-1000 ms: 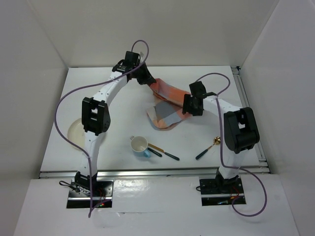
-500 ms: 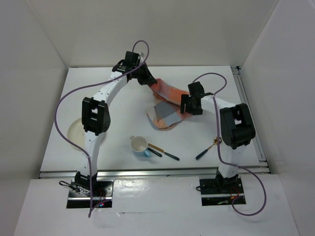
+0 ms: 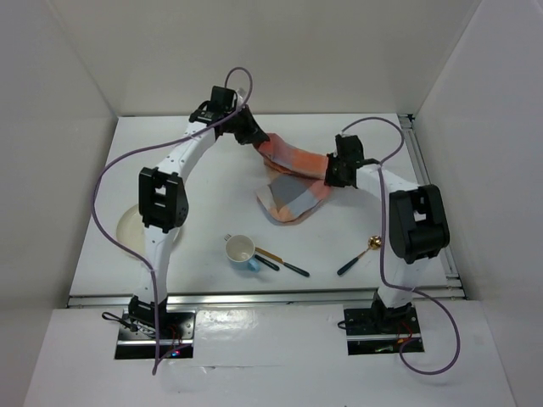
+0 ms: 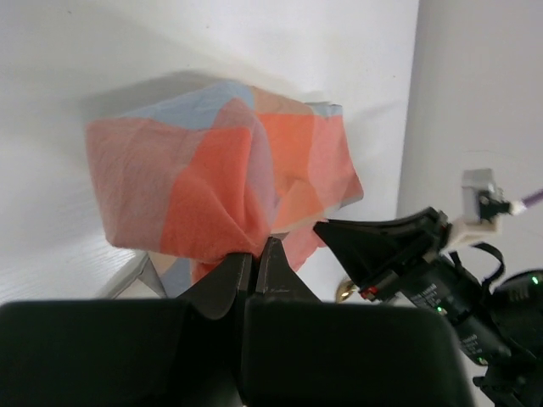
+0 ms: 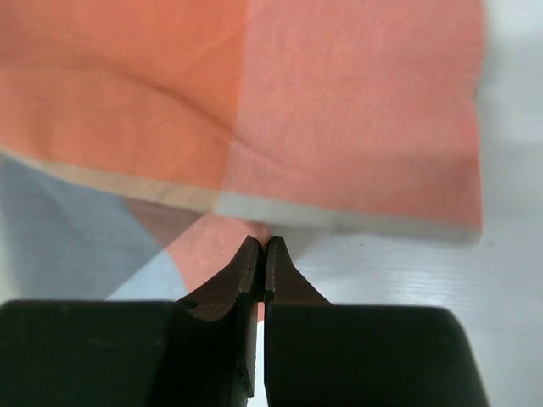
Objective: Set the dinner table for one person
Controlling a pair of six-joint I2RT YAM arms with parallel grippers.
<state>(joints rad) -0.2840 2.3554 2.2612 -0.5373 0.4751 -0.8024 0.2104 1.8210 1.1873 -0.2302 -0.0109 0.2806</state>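
The white counter (image 3: 212, 182) fills the floor of the white-walled booth, with both arms bolted at its near edge and everything else spread across its middle and near half. The orange-and-grey checked cloth (image 3: 293, 193) sits right of centre toward the far side, pulled into a taut band between the two arms while its near part sags in a rumpled fold down to the counter. The left tool (image 3: 254, 138) is clenched on the far-left end of that band; from its wrist camera the two dark fingers meet tightly with bunched orange fabric pinched between them. The right tool (image 3: 333, 176) is clamped on the other end, and in its own view the fingertips close on a corner of cloth below a pale hem stripe. A cream plate (image 3: 127, 227) lies near the left edge, partly hidden by the left arm. A cup (image 3: 241, 249) with a pale blue outside stands near the front centre, well apart from the cloth. Just right of it lie two dark-handled pieces of cutlery (image 3: 284, 265), too small to tell which is which. Farther right a spoon (image 3: 358, 257) with a gold bowl lies aslant beside the right arm.
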